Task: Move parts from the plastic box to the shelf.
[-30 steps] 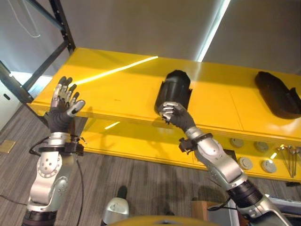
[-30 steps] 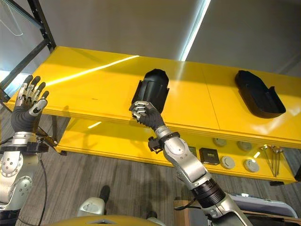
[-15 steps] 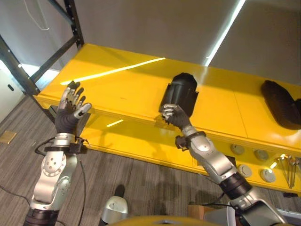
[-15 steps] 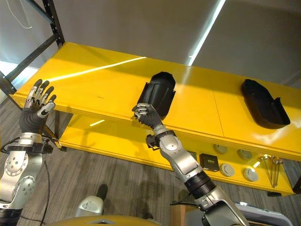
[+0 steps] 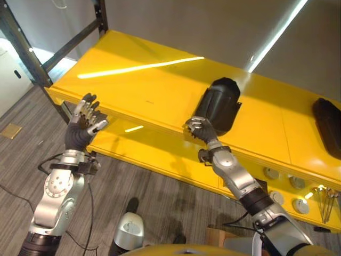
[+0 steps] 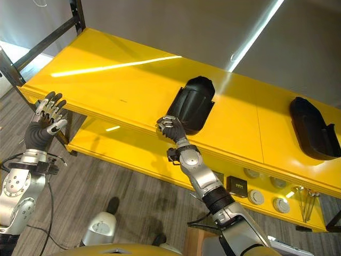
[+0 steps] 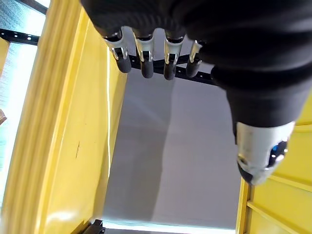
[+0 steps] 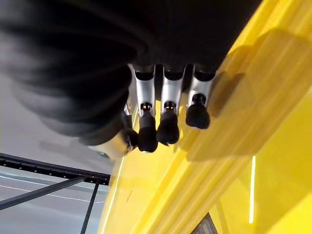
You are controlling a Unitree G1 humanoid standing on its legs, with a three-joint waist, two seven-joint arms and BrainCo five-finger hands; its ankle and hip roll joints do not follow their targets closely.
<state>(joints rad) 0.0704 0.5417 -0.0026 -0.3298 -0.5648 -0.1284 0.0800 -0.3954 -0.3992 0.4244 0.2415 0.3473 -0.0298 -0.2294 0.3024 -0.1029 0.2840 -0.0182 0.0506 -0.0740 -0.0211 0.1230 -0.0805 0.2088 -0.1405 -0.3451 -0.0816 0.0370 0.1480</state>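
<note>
A glossy black moulded plastic part [image 6: 192, 110], seemingly stiff, light and best gripped at its rim, lies on the yellow shelf [image 6: 106, 88] at twelve o'clock of the empty, curled right hand [image 6: 171, 128], while the left hand [image 6: 46, 118] hangs spread.

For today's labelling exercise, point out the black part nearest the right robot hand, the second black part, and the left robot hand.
black part [image 6: 193, 104], right eye view, its rounded top.
second black part [image 6: 313, 128], right eye view, its middle.
left robot hand [image 5: 82, 128], left eye view, its palm.

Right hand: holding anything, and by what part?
Nothing held. The right hand is curled at the shelf edge, just short of the black part. Left hand open, empty.
</note>
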